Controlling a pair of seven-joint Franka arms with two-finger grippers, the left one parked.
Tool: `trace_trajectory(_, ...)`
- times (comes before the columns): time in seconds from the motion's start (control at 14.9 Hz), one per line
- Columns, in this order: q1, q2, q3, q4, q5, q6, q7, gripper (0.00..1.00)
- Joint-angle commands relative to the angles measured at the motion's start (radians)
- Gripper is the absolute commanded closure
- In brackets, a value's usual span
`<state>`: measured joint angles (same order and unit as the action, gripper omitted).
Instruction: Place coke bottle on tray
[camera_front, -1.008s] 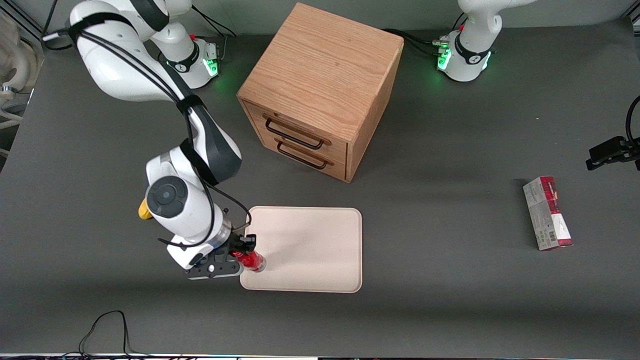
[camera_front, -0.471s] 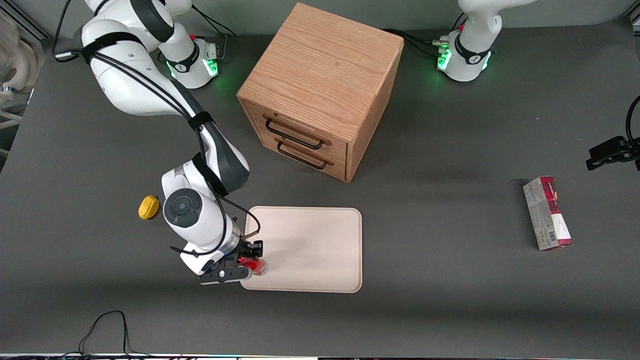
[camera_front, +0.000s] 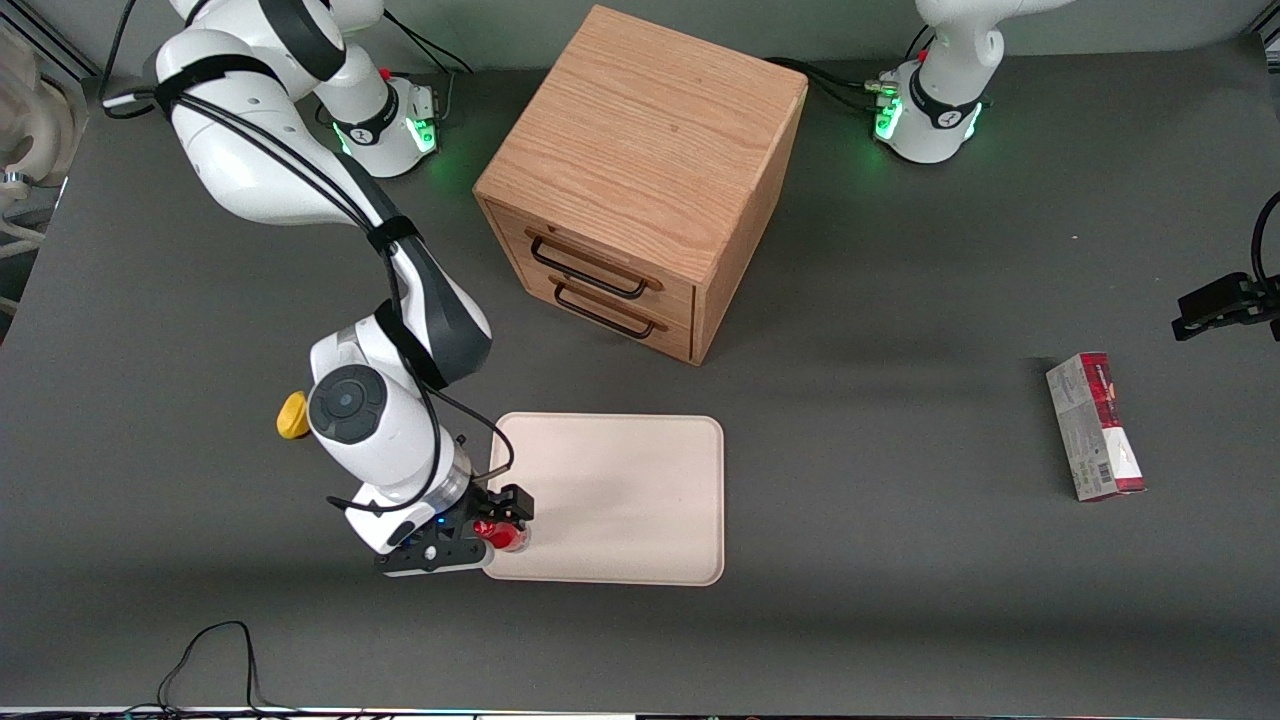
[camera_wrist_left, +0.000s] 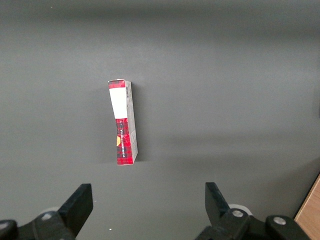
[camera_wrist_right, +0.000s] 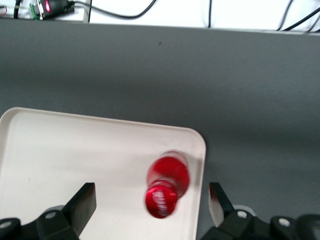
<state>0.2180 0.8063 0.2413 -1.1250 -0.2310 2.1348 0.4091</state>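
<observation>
Coke bottle (camera_wrist_right: 167, 184) stands upright on the tray (camera_wrist_right: 75, 150), in a corner near the camera. Pincer (camera_front: 490, 528) is spread wide around it, gripping nothing. Placement looks done; only retreat remains.

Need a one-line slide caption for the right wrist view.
Open claw above the upright coke bottle, which stands near a corner of the tray.
</observation>
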Motion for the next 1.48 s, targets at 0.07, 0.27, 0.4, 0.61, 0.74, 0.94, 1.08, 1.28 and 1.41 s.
trace_trajectory(0.07,0.004,-0.142,-0.066,-0.028,0.043,-0.195,-0.09,0.0)
trace_trajectory(0.27,0.006,-0.322,-0.23,-0.184,0.229,-0.245,-0.286,0.0)
trace_trajectory(0.4,-0.008,-0.439,-0.287,-0.298,0.246,-0.288,-0.383,0.0)
trace_trajectory(0.61,-0.012,-0.608,-0.376,-0.454,0.248,-0.314,-0.415,0.0)
trace_trajectory(0.74,-0.025,-0.729,-0.408,-0.553,0.246,-0.315,-0.415,0.0)
trace_trajectory(0.94,-0.066,-0.834,-0.408,-0.598,0.246,-0.361,-0.415,0.0)
trace_trajectory(1.08,-0.08,-0.857,-0.408,-0.599,0.246,-0.395,-0.415,0.0)
trace_trajectory(1.28,-0.08,-0.871,-0.408,-0.599,0.246,-0.429,-0.411,0.0)
trace_trajectory(1.41,-0.078,-0.869,-0.408,-0.598,0.248,-0.429,-0.405,0.0)
